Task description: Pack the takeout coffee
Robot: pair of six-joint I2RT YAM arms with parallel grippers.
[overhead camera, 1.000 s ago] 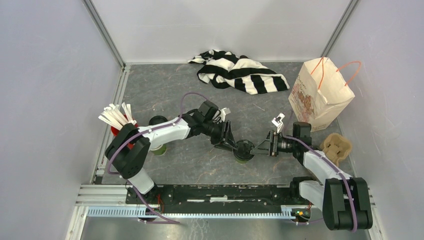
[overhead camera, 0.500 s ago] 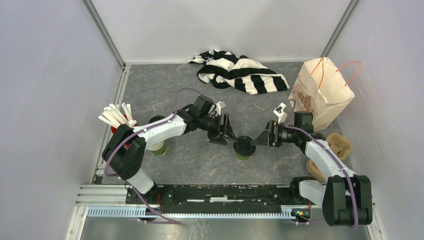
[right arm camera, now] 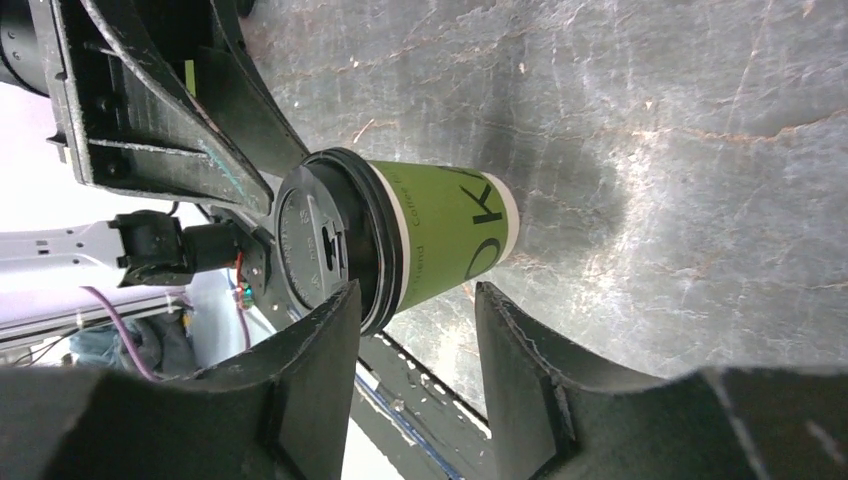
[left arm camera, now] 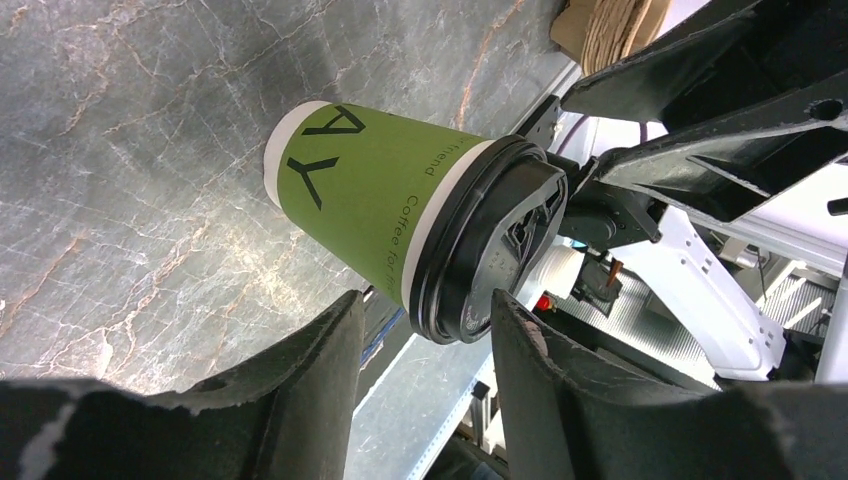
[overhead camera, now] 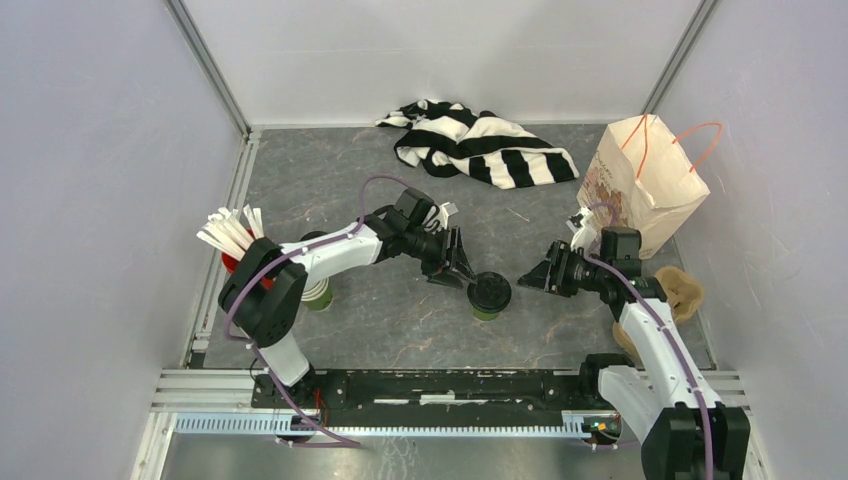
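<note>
Plain white walls [overhead camera: 440, 50] with aluminium corner posts [overhead camera: 205, 65] enclose a dark grey marbled tabletop [overhead camera: 340, 170], evenly lit

Stretches the left arm [overhead camera: 330, 255] rightward from its base, elbow raised, wrist dipped low, with the left claw [overhead camera: 462, 275] pointing right and its jaws parted. Bends the right arm [overhead camera: 650, 325] up and inward, aiming the right claw [overhead camera: 537, 277] leftward, jaws likewise apart. Sets both claws tip toward tip, near yet not touching.

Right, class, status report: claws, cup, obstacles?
Left claw and right claw open, empty. Coffee cup upright on table, lid on. Right arm between cup and paper bag.
</note>
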